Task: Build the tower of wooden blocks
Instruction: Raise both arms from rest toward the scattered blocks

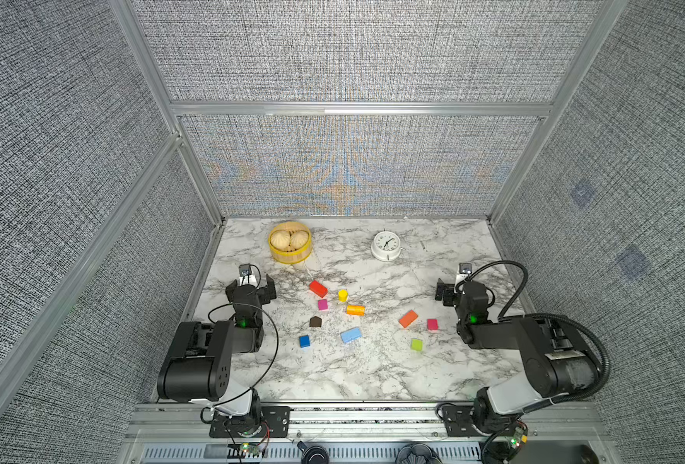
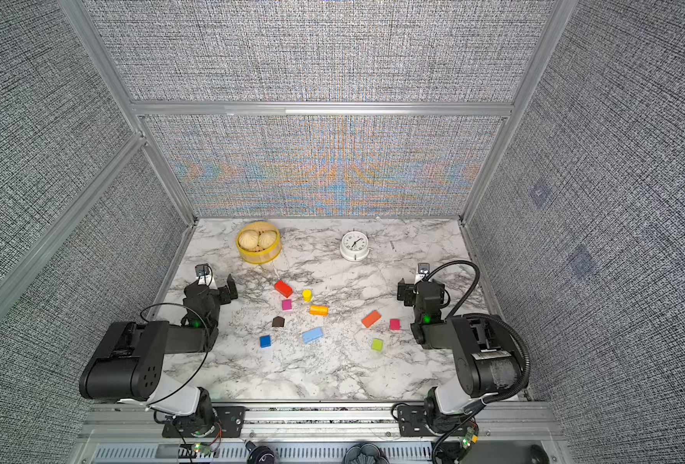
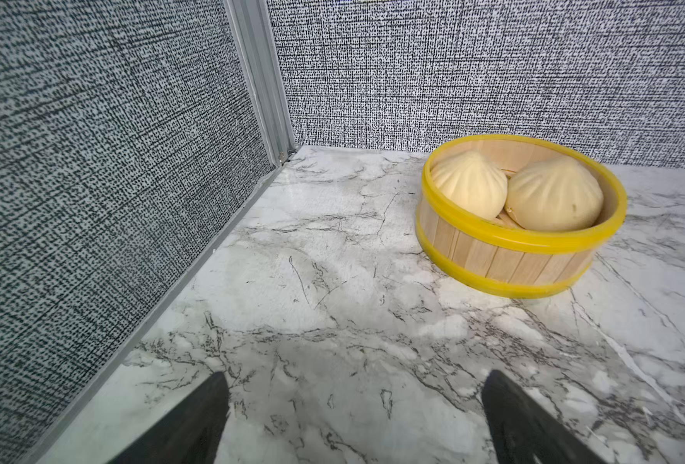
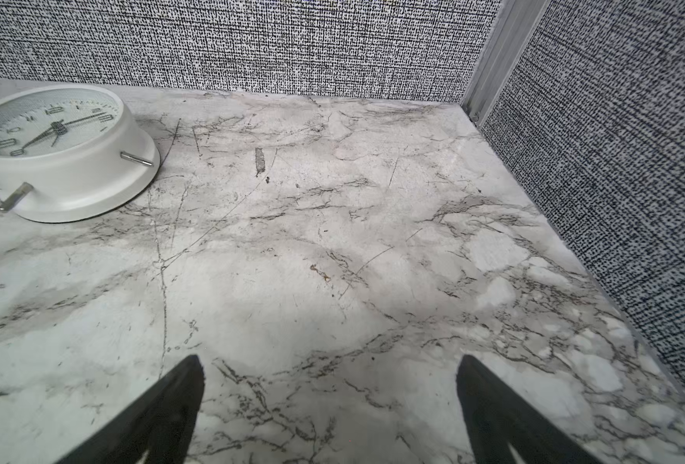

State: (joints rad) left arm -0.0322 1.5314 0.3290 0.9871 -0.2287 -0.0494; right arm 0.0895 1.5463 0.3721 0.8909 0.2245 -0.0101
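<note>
Left end effector [image 3: 356, 375], right end effector [image 4: 329, 357] wide open, empty. Wood blocks [image 1: 317, 288] loose around light-blue brick [image 1: 350, 334]. Likely light, rigid, slick. Pinch flat opposite faces.

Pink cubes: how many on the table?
2. The left pink cube lies between the red brick and the brown house piece. The right pink cube lies just right of the orange brick. Nothing seems to hide another.

A yellow-rimmed steamer basket [image 1: 290, 257] (two buns [image 1: 281, 239] inside) and a white clock [image 1: 386, 245] lie apart.
</note>
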